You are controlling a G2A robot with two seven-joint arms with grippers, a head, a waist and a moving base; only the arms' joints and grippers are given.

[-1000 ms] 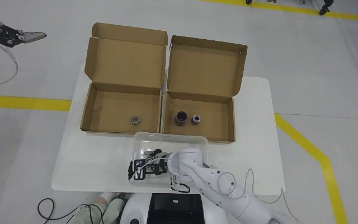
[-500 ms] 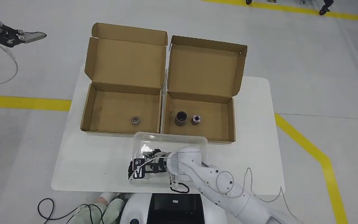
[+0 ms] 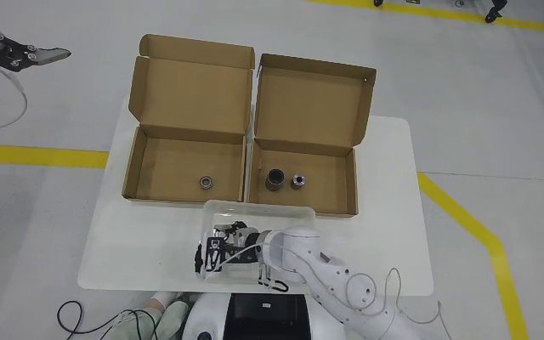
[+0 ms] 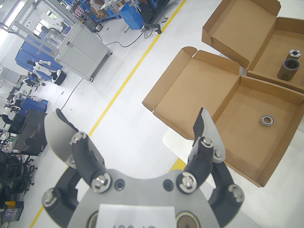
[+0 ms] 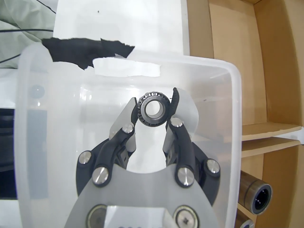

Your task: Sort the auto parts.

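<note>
My right gripper (image 5: 154,103) is shut on a small steel roller bearing (image 5: 153,110) inside the clear plastic bin (image 5: 234,79). From above, that gripper (image 3: 223,247) sits at the bin's left end, near the table's front edge. A matching bearing (image 3: 205,181) lies in the left cardboard box (image 3: 161,161). The right box (image 3: 327,183) holds a dark sleeve (image 3: 275,178) and a small silver bushing (image 3: 297,179). My left gripper (image 4: 129,117) hangs open and empty well off the table's left side (image 3: 34,57), with the left box's bearing (image 4: 267,120) beyond it.
Both boxes stand side by side behind the bin with their lids folded back. A dark linear bearing (image 5: 256,195) lies in the box next to the bin. Torn black tape (image 5: 83,50) sticks to the bin's rim. The white table's (image 3: 382,212) right part is bare.
My right gripper has risen slightly, with the bearing between its fingers. The left gripper has stayed in place.
</note>
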